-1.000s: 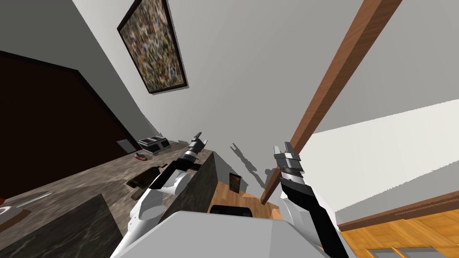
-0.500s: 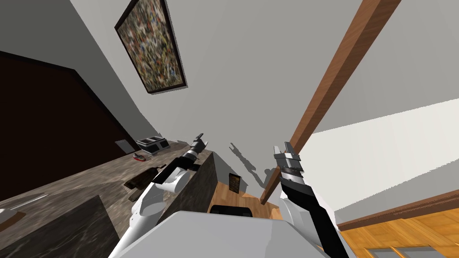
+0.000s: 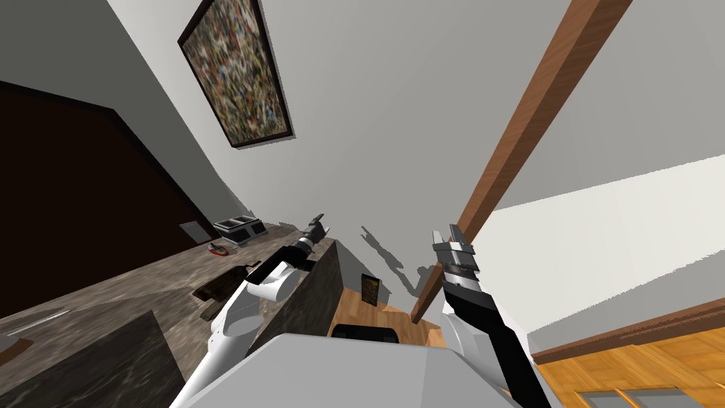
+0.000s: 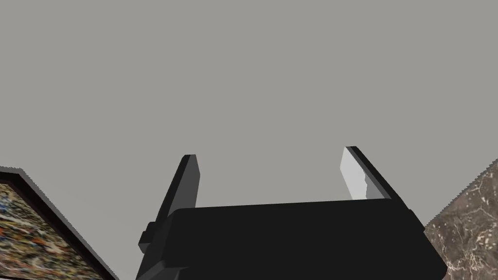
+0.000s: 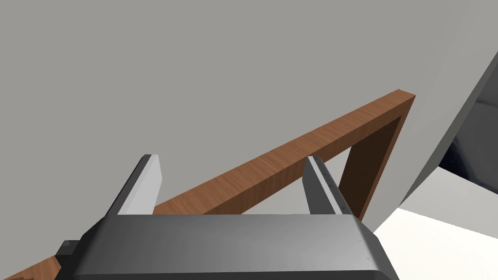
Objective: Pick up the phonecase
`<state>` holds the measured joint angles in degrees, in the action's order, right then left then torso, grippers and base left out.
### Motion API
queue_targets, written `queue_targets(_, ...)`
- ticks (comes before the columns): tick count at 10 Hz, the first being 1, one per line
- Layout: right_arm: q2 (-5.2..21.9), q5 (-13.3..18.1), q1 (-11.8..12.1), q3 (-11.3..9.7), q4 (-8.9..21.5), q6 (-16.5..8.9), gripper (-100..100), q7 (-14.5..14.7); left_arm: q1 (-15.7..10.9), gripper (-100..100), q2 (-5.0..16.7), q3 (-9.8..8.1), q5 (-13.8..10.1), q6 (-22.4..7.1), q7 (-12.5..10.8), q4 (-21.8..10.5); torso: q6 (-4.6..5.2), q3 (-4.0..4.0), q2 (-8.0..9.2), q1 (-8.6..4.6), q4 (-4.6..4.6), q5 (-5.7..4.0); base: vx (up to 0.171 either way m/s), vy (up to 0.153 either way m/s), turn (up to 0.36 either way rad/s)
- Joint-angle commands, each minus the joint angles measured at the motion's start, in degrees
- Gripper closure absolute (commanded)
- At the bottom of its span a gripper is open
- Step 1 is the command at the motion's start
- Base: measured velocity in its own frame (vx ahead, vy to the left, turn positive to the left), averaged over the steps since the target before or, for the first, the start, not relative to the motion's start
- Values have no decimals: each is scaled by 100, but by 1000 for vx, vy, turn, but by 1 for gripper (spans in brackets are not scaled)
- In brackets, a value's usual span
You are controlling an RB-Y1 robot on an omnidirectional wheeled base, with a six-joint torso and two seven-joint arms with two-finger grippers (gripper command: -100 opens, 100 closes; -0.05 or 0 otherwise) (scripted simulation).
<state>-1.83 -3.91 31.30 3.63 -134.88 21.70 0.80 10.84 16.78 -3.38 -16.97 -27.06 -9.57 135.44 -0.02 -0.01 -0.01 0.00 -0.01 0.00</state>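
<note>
Left gripper (image 3: 318,223): fingers spread about as wide as they go with nothing between them (image 4: 270,165). It is held out over the far right end of the counter and aimed at the grey wall, not down at the top.
Right gripper (image 3: 446,234): open just as wide and empty (image 5: 232,167). It is raised off to the right, clear of the counter and close to the wooden door frame (image 3: 524,120).
Counter (image 3: 127,297): dark veined stone running from near left to far right, with the left forearm lying above it.
Phonecase (image 3: 220,248): most likely the small flat black thing at the counter's right edge, just below the left gripper. It is too small to be sure.
Neighbours: a grey box (image 3: 237,228) sits beyond it, to the left. A dark brown flat board (image 3: 225,282) lies nearer, close beside the left arm.
Risk, aim: the left gripper points past the phonecase. Closing from this pose would catch only air, so the wrist has to turn down first.
Risk, sweep: swinging left at a low height could drag the forearm across the board or knock the phonecase toward the box.
Risk, wrong thing: the board is also flat and dark and could be taken for the target.
Risk, grip: a thin thing lying flat gives blade fingers little edge, so they may skid on the stone or push it away.
Risk, right side: turning the body could knock the right gripper against the door frame.
</note>
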Motion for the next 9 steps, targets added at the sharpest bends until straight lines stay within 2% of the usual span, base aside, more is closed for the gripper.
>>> queue_targets(1,0,0,0,0,0,0,0,0,-116,-100,62,-44,-93,-286,3,-48,0,0,0,0,0,0,4,-2,-13)
queue_targets(9,0,0,0,0,0,0,0,0,-281,-100,182,-124,-271,-1501,31,-163,0,0,-1,2,0,1,2,0,-6)
